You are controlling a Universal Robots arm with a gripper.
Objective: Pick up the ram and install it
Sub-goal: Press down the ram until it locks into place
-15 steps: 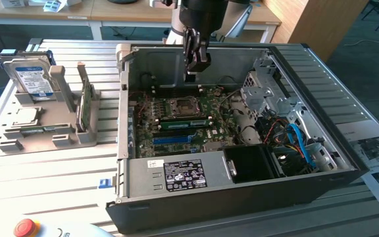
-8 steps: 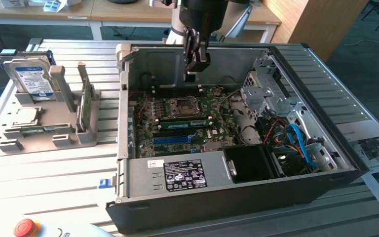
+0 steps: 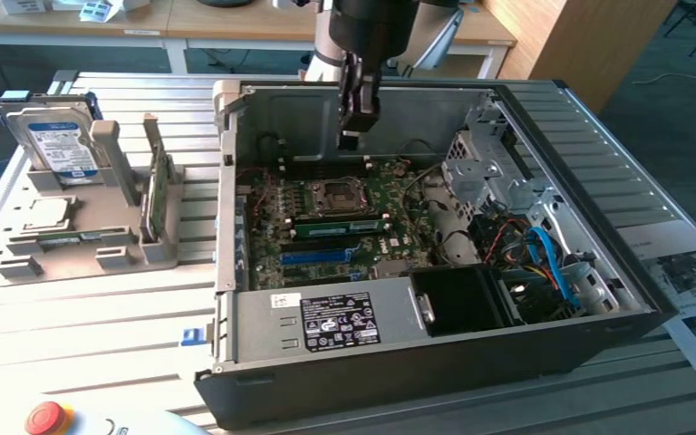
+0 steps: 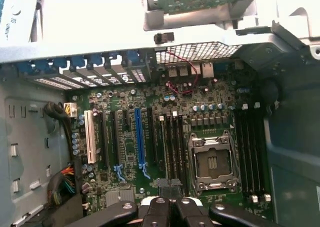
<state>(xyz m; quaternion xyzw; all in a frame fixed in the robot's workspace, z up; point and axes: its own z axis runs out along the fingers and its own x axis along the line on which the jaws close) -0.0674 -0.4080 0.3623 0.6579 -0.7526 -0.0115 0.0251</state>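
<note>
Ram [image 3: 156, 181] stands in its holder; end effector [image 3: 357, 113] above motherboard [image 4: 165, 137].

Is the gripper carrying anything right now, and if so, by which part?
Nothing is held. The gripper hangs shut and bare above the motherboard, while the ram stands in the grey rack.

Case [image 3: 323, 113]: bare grey sheet metal inside, dull sheen; outer shell matt black. Motherboard [image 3: 323, 231]: green circuit board, semi-gloss, with one blue plastic slot [image 4: 139, 137] and a metal CPU socket [image 4: 212, 162], shiny. Ram [image 3: 155, 186]: thin green board, standing in a matt grey plastic holder [image 3: 82, 249]. Hard drive [image 3: 52, 131]: silver metal, glossy blue label. Table [image 3: 70, 317]: ribbed pale metal, satin. Gripper [image 4: 170, 207]: black, smooth, slightly glossy. Partition [image 3: 590, 36]: wood, matt. Sheets [image 3: 692, 272]: printed paper.
</note>
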